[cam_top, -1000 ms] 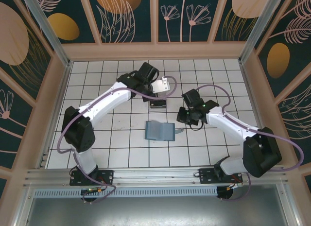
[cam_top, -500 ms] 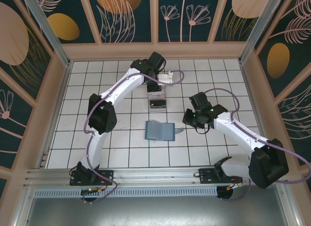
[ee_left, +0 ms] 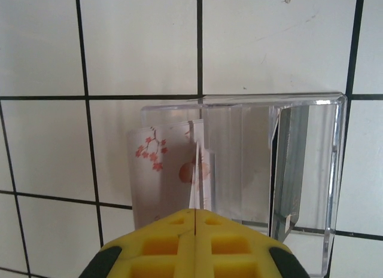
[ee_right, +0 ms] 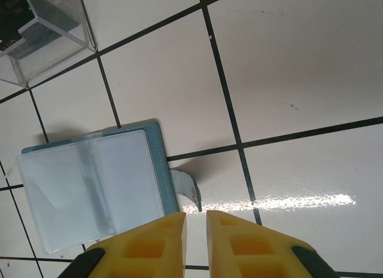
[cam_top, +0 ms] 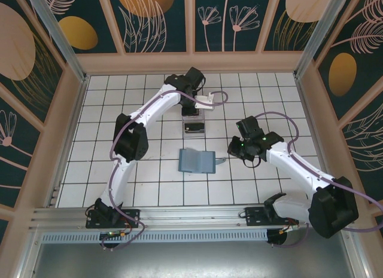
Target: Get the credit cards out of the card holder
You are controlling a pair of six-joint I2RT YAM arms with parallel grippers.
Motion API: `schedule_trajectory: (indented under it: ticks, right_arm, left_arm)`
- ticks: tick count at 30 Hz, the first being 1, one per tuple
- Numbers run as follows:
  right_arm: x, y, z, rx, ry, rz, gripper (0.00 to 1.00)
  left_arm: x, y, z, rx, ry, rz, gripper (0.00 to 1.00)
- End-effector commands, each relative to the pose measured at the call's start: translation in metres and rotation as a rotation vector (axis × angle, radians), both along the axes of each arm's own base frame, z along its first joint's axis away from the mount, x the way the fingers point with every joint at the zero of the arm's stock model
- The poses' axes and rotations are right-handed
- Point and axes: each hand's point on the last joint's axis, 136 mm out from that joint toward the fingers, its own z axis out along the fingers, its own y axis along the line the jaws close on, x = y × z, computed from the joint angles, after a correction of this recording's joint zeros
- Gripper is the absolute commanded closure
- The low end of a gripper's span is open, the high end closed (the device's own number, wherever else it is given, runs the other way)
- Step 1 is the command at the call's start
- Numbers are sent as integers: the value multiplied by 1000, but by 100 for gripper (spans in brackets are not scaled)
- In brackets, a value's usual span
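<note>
Step in hand, as judged: depositing the pale card [ee_left: 161, 176] in the clear box [ee_left: 336, 170].

The left hand [ee_left: 195, 213] is fully closed at that card's near edge; a grip cannot be confirmed. The dark card [ee_left: 291, 164] stands at the box's other side.

Part the fingers only once the pale card rests inside, then lift straight out.

The right hand [ee_right: 196, 217], barely ajar and empty, hovers beside the open card holder [ee_right: 90, 188], whose 2 sleeves look empty.

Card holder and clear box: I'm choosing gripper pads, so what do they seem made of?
Card holder: looks like soft teal fabric or faux leather, matte, stitched rim, glossy clear sleeves inside. Clear box: rigid transparent plastic, perhaps acrylic; tile lines show through, edges glint.
</note>
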Motion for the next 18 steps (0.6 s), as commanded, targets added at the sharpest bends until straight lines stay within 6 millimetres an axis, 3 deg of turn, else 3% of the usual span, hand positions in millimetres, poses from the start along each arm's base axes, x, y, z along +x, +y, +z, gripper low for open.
schedule_trajectory:
  ticks: [1,6,13,18]
  right_arm:
    - [-4,-11,-2,-25,9,-42,82]
    - [-4,-11,-1,-22,8,-46,82]
    - [-3,-11,1,-20,6,-50,83]
    - [-2,-10,1,-14,3,-46,82]
  left_arm:
    - [-9,5,-22,38,77,-36,100]
    - [-1,-1,-17,7,48,-38,100]
    - [7,-16,13,-82,-13,-47,100]
    - [8,-19,22,-114,-27,-44,100]
